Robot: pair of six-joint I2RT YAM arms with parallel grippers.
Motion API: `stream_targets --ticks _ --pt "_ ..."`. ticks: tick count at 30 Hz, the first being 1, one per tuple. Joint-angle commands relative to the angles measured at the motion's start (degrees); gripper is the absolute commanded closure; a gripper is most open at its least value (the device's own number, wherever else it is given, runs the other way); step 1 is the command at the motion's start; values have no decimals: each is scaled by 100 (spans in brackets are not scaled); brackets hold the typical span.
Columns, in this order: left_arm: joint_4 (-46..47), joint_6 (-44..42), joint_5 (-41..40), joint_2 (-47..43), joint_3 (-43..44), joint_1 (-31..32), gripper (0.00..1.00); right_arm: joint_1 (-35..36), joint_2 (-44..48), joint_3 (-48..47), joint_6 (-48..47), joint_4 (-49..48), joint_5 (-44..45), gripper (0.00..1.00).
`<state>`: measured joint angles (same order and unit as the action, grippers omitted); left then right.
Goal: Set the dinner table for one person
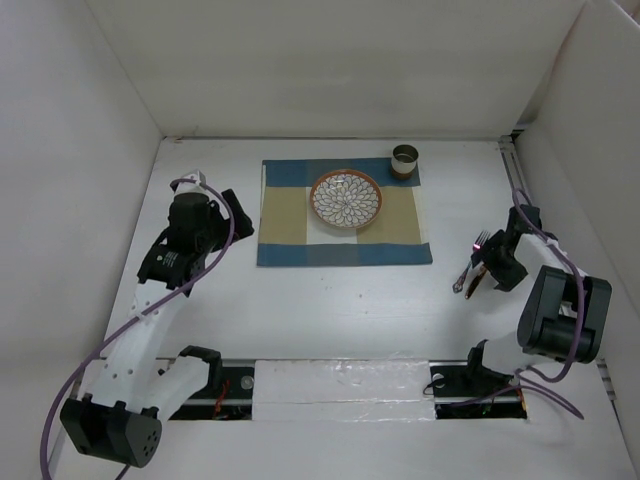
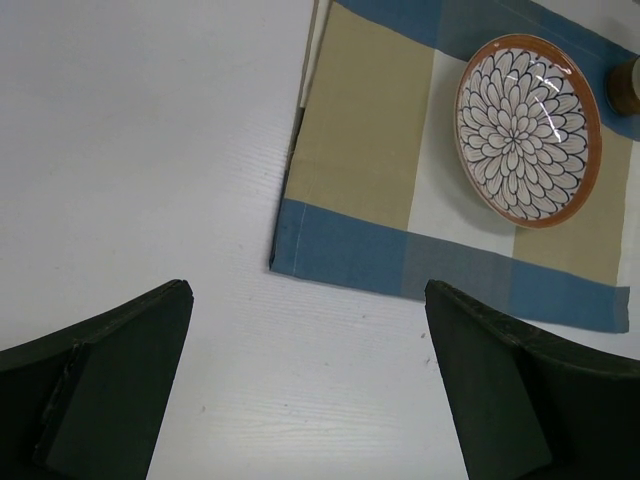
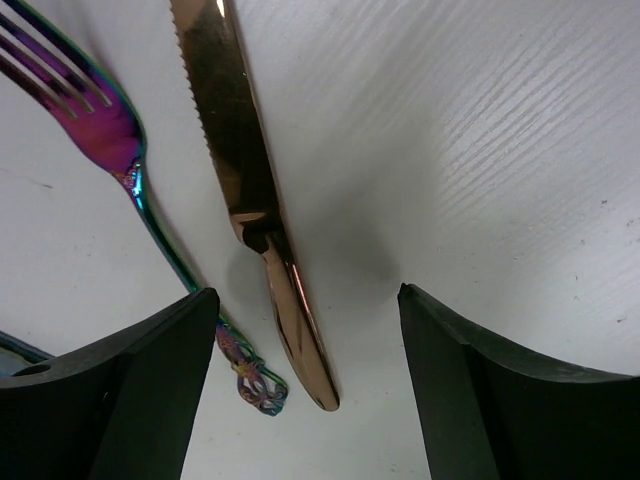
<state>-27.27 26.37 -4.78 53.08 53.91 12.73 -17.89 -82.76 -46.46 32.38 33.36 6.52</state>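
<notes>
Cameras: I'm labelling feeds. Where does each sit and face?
Top external: above and behind, looking down on table, placemat, plate; both arms show.
Left wrist: on left arm, facing down at placemat and plate; open jaws frame it.
Right wrist: on right arm, facing down at knife and fork between open jaws.
Shared: plate, in top and left wrist.

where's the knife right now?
In the right wrist view the knife lies flat on the dinner table, just right of the fork, under the open right gripper; from above, that's right of the placemat.
</notes>
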Motion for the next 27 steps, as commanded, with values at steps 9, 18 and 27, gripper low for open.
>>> stream_targets --ticks 9,18,27 --pt "28 -71 -251 -166 93 1 0 251 -706 -408 128 249 376 26" --pt "-33 -71 -313 -166 93 1 0 304 -1040 -470 234 223 543 61" --pt "-33 -71 -313 -166 93 1 0 304 -1092 -522 234 223 543 100"
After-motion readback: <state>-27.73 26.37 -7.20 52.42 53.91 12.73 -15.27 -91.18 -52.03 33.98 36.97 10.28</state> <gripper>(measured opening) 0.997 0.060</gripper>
